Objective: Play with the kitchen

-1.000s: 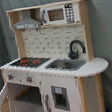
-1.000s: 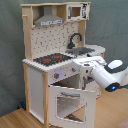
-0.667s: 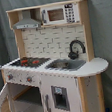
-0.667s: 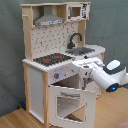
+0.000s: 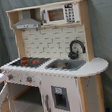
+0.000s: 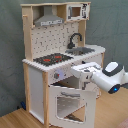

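White plastic covers the arm (image 6: pixel 107 76) that I steer in from the second exterior view's right, and its gripper (image 6: pixel 75 70) reaches toward the front edge of the kitchen (image 6: pixel 55 55), just beside the knob panel under the hob. I cannot tell how the tips are set, nor whether they touch the panel. A blue light shows on the underside of the arm's rounded body.

Directly below the gripper, the oven door (image 6: pixel 70 104) hangs open, swung out sideways, its window a pale rectangle framed in white. Above it, the black hob (image 6: pixel 52 59) with red rings lies on the counter toward the second exterior view's left, and the sink (image 6: pixel 80 50) with its curved black tap (image 6: pixel 75 39) sits toward the second exterior view's right. A white tiled back wall rises behind them, topped by a grey hood (image 6: pixel 48 20) and a small microwave (image 6: pixel 76 11) in a light-wood shelf.

The kitchen stands on a wooden floor (image 6: pixel 15 117) against a grey curtain (image 6: pixel 10 50).

In the first exterior view I see the same kitchen from the other side: hob (image 5: pixel 28 61) at the first exterior view's left, sink (image 5: pixel 66 64) and tap (image 5: pixel 75 48) at the first exterior view's right, microwave (image 5: pixel 60 14) above, and a lower cupboard door (image 5: pixel 59 98) with a dark window, closed. White shapes show at the first exterior view's lower left edge; I cannot tell what they are.
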Controlling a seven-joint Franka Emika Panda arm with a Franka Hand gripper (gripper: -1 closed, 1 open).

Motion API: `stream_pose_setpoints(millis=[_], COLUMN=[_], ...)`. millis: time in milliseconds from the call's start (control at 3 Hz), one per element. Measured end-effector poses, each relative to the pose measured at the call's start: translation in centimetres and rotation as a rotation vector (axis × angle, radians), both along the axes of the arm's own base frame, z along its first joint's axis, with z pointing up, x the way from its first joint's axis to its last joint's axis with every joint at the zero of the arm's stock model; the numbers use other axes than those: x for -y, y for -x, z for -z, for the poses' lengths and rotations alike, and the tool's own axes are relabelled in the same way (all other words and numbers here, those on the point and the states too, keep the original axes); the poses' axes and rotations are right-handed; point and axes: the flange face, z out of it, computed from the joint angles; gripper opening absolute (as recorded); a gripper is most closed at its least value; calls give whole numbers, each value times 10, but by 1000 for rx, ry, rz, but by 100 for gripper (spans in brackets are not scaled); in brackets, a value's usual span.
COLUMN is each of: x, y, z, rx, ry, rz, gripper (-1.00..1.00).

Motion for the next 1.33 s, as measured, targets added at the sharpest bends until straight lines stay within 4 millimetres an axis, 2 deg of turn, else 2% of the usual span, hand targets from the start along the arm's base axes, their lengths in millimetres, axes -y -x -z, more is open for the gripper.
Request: stream_pose_setpoints(millis=[667,1333], x=[19,25], y=[-29,-61], z=[21,31], rx=[-124,-235], ry=[-24,-29], rz=[-45,-92], gripper=[100,100])
